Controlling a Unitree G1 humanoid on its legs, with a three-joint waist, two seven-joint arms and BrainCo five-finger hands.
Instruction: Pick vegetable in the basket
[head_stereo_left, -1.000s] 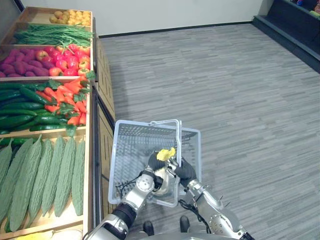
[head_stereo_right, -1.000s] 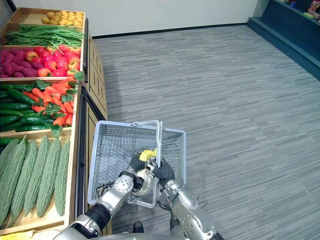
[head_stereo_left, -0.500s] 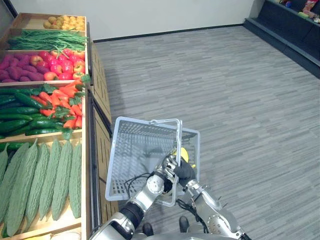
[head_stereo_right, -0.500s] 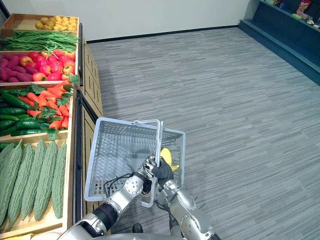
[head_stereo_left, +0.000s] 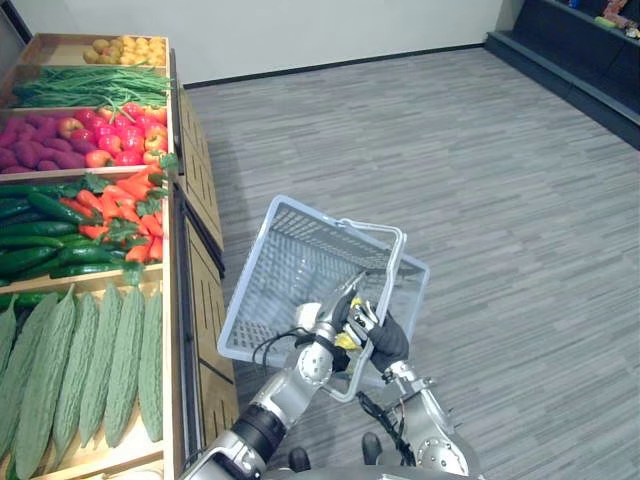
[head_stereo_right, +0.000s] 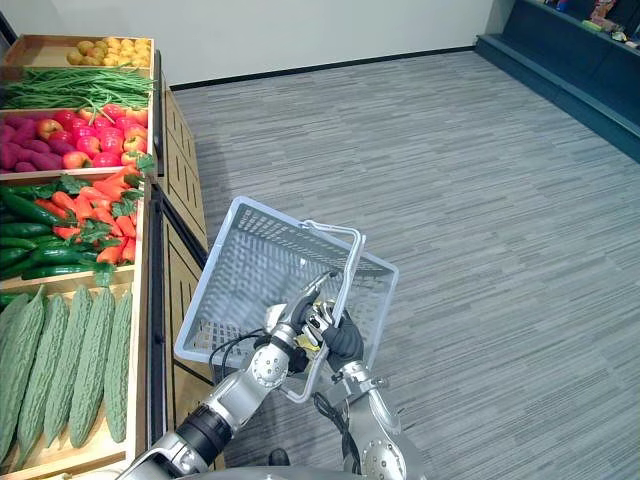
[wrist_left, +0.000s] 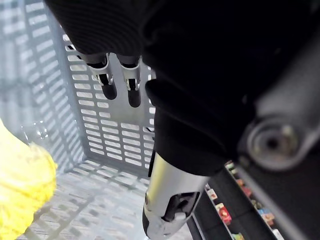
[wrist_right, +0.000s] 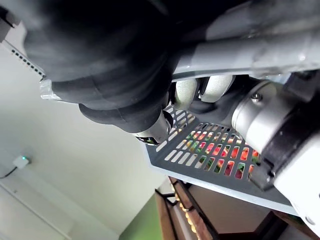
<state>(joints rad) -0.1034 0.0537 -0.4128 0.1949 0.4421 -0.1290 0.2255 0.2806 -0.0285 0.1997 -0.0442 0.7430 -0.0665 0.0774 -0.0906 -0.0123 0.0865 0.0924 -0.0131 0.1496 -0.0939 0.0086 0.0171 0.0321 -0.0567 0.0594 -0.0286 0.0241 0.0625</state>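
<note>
A pale grey plastic basket (head_stereo_left: 290, 250) hangs tilted in front of me, beside the produce stand. My right hand (head_stereo_left: 386, 343) is curled round its wire handle (head_stereo_left: 388, 262) at the near corner. My left hand (head_stereo_left: 336, 314) reaches into the basket from the near side with its fingers (wrist_left: 123, 86) straight, holding nothing. A yellow vegetable (head_stereo_left: 347, 341) lies in the basket's near corner, just below that hand; it also shows against the mesh floor as the yellow vegetable (wrist_left: 20, 197) in the left wrist view.
The wooden produce stand (head_stereo_left: 203, 262) runs along my left, with bitter gourds (head_stereo_left: 90, 360), cucumbers (head_stereo_left: 40, 240), carrots (head_stereo_left: 125, 205), apples (head_stereo_left: 100, 145) and green beans (head_stereo_left: 90, 88). Grey floor (head_stereo_left: 500, 200) lies to the right, and a dark shelf (head_stereo_left: 580, 60) stands at the back right.
My left hand has opened and let the yellow vegetable go into the basket. The basket has swung round and tilted, with its far end now pointing more to the right.
</note>
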